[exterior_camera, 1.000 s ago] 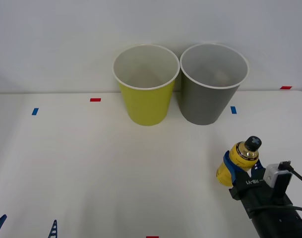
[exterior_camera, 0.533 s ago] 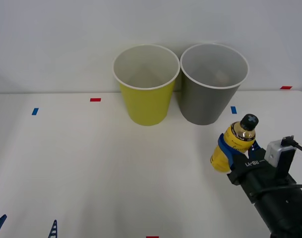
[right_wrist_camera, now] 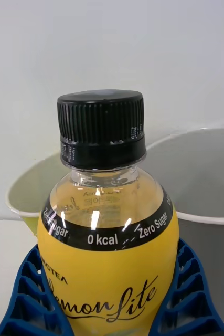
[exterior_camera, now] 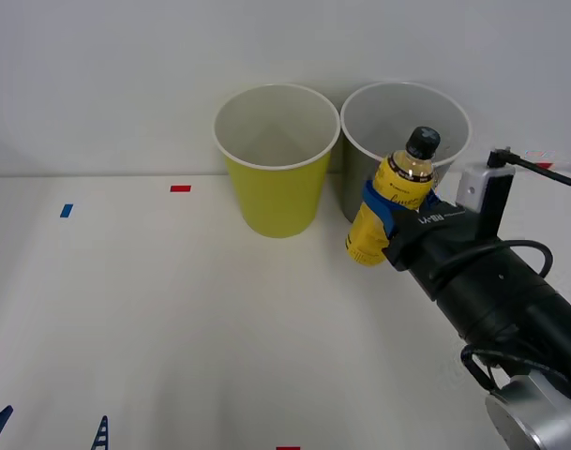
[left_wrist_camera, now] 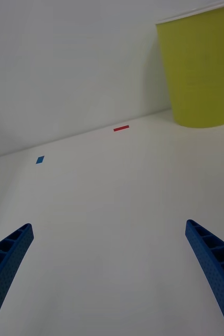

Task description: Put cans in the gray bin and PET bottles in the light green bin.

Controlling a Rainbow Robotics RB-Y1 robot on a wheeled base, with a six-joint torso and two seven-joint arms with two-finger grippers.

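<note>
I'm holding the PET bottle up off the table w/ the right claw, its blue ribbed fingers clamping both sides of the yellow body, approx. at the label's mid-height. Bottle is standing nearly upright, black cap on top, tilting slightly toward the bins. In the front view it's hanging in front of the gray bin, overlapping that bin's left wall, cap reaching about rim level; it's just right of the light green bin and not inside either one. The two bins are standing side by side at the table's far edge against the white wall, rims almost touching, green on the left, gray on the right. From the right wrist cam I'm seeing both bins' rims behind the bottle's neck.

Left claw is idling low over the near-left part of the table, fingers spread wide, gripping nothing. Its tips are poking into the front view's lower left corner. Small red and blue tape marks are dotting the table.
</note>
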